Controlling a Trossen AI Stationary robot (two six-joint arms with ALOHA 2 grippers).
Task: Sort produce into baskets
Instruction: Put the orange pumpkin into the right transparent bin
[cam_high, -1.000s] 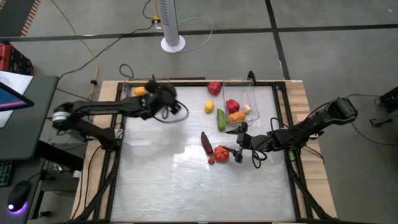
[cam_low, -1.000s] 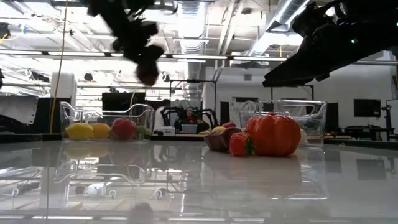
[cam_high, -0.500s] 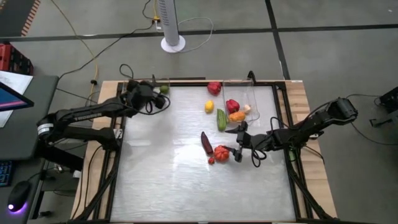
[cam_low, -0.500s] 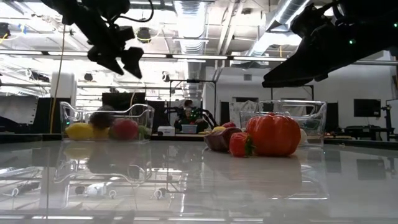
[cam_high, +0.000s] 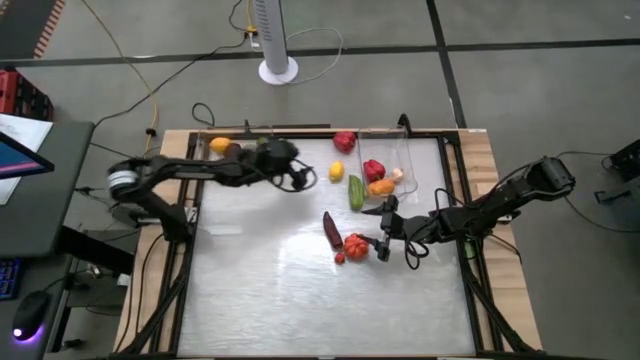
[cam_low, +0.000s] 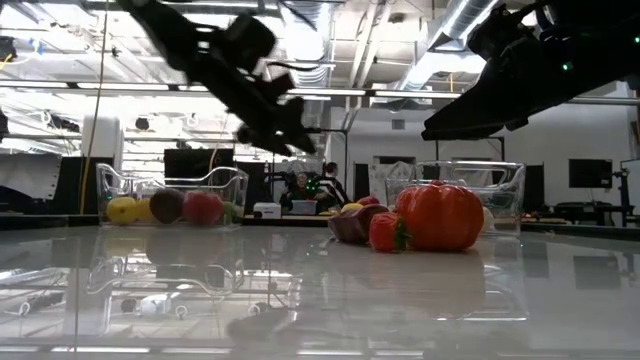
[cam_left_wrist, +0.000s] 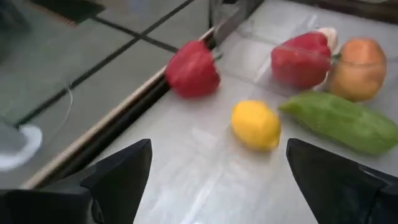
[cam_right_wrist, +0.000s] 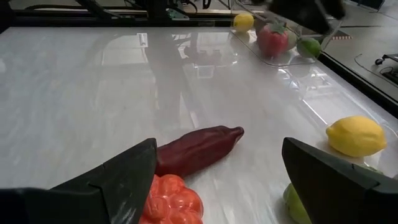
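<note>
- the left gripper (cam_high: 300, 177) hung open and empty above the table, near the left basket (cam_low: 170, 190), facing a loose lemon (cam_left_wrist: 255, 124) and a red pepper (cam_left_wrist: 192, 70).
- the right gripper (cam_high: 383, 243) stood open over the big tomato (cam_low: 440, 215), beside the dark eggplant (cam_right_wrist: 198, 149).
- the right basket (cam_high: 400, 160) held a red pepper, an orange piece and garlic; a cucumber (cam_high: 356, 191) lay just outside.
</note>
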